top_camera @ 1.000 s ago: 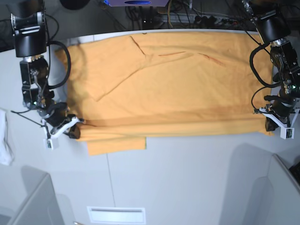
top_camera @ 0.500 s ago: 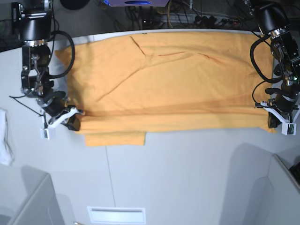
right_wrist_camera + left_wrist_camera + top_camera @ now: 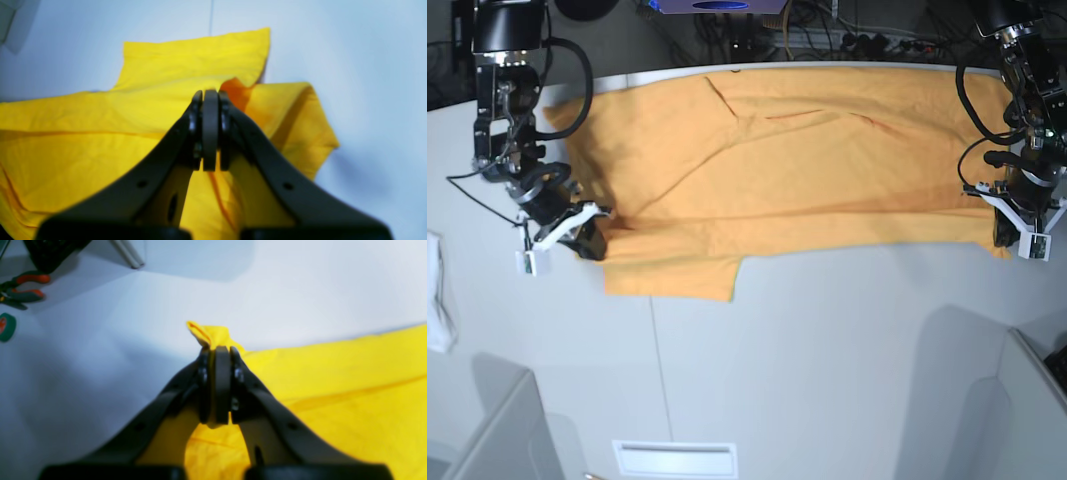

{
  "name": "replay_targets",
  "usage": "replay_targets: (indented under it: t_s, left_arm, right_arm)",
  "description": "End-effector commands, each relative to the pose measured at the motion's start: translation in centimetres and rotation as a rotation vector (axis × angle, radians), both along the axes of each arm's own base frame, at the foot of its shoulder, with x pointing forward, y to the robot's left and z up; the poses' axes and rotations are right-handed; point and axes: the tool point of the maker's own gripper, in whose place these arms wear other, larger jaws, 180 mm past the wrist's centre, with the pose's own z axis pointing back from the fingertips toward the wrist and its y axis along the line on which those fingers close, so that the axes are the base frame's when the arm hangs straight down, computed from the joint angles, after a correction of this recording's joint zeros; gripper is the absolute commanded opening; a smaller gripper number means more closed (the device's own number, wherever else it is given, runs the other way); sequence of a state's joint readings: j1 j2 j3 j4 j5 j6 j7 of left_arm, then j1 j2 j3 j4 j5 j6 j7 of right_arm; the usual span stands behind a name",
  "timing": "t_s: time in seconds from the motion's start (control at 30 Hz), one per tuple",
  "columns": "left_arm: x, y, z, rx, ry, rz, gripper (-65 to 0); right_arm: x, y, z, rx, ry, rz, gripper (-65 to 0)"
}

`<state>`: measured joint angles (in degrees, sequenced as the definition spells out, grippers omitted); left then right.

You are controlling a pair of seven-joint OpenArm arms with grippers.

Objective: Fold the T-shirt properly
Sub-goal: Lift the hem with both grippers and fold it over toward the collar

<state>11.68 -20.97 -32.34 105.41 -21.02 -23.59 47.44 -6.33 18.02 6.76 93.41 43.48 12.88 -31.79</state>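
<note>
The orange-yellow T-shirt (image 3: 787, 160) lies spread across the far half of the white table (image 3: 827, 370), its near edge doubled over into a fold. A sleeve (image 3: 672, 275) sticks out toward me at the lower left. My left gripper (image 3: 1012, 240) (image 3: 216, 351) is shut on the T-shirt's near corner at the right of the base view; a pinch of fabric (image 3: 206, 333) pokes out past its tips. My right gripper (image 3: 587, 240) (image 3: 210, 95) is shut on the folded edge at the left, beside the sleeve (image 3: 196, 60). No lettering shows.
A small white cloth (image 3: 437, 300) hangs at the table's left edge. Pliers (image 3: 23, 286) and a green tape roll (image 3: 6, 326) lie on the table beyond the left gripper. Grey panels (image 3: 497, 430) stand at both near corners. Cables (image 3: 827, 40) run behind the table.
Both grippers have carried the T-shirt's near edge away from me, toward the far side. The fold line has moved up and the sleeve has followed it.
</note>
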Motion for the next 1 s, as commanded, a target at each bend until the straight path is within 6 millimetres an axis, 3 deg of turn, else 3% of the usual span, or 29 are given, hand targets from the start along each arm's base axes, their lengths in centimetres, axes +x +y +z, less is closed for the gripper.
replay_targets:
  t_s: [0.0, 0.3, 0.63, 0.73, 0.97]
  left_arm:
    - [0.9, 0.3, 2.1, 0.026, -0.065, -0.009, -65.0]
    - [-0.8, -0.3, 1.4, 0.043, -0.026, -0.028, -65.0]
    - [-2.9, 0.2, 1.6, 0.092, 0.004, -0.063, -65.0]
    - [-4.0, 0.5, 1.0, 0.095, 0.034, -0.059, -65.0]
    - [-5.5, -0.2, 0.0, 0.108, 0.086, -0.105, -65.0]
  right_arm:
    - [1.3, -1.0, 2.4, 0.003, -0.082, -0.02, -65.0]
    - [-1.0, -2.7, 2.6, -0.021, -0.065, -0.056, -65.0]
    - [-3.2, -2.6, 3.5, -0.021, -0.078, -0.072, -65.0]
    - [-3.6, -2.0, 3.8, 0.059, -0.076, -0.071, -65.0]
    - [-5.1, -3.1, 3.5, 0.111, -0.051, -0.111, -65.0]
